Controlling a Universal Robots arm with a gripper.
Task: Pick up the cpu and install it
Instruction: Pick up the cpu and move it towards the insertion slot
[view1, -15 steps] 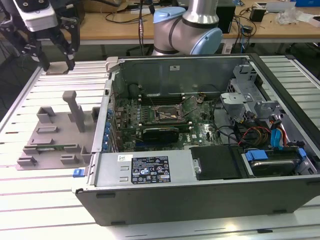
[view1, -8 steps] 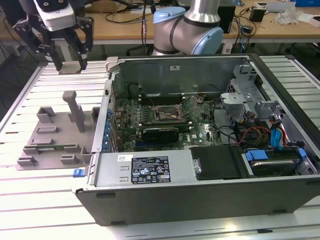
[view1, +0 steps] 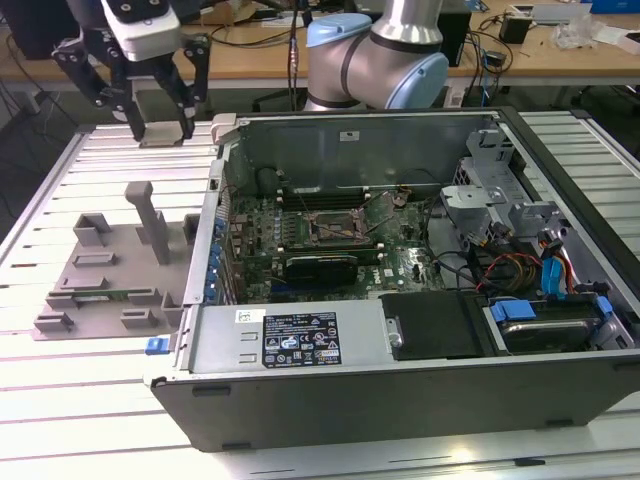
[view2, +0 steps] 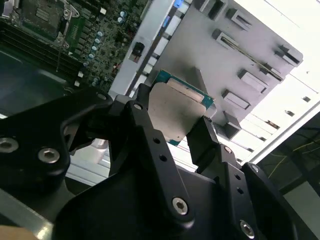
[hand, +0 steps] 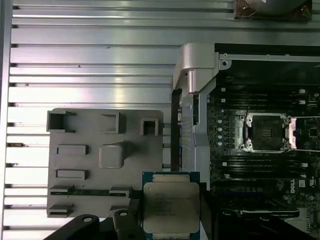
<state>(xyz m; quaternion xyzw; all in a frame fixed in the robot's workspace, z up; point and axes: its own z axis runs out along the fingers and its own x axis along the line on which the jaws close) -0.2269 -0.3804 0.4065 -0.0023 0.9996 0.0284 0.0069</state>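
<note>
Cpu (hand: 171, 207) sits clamped between the two black fingers of the gripper (hand: 167, 222), held by opposite edges with its silvery plate facing the camera in the first wrist view. The second wrist view gives the same grip from close in: the gripper (view2: 172, 120) is closed on the cpu (view2: 180, 106), whose green board edge shows along two sides of the plate. The exterior view sets this in place, with the gripper (view1: 162, 128) hanging above the slatted table (view1: 60, 410), past the far end of the grey tray (view1: 95, 272) and to the exterior view's left of the computer case (view1: 420, 400). The tray (hand: 82, 150) carries raised grey blocks, and a thin dark-green strip (hand: 90, 191) lies between two of them. The case stands open, and inside it lies the green motherboard (view1: 400, 262) with the square socket frame (view1: 335, 228) near its middle, well apart from the cpu; that frame (hand: 266, 132) is also seen from straight above in the first wrist view. Bundled cables (view1: 505, 268) and a blue-tabbed drive (view1: 545, 322) fill the case's end at the exterior view's right.
</note>
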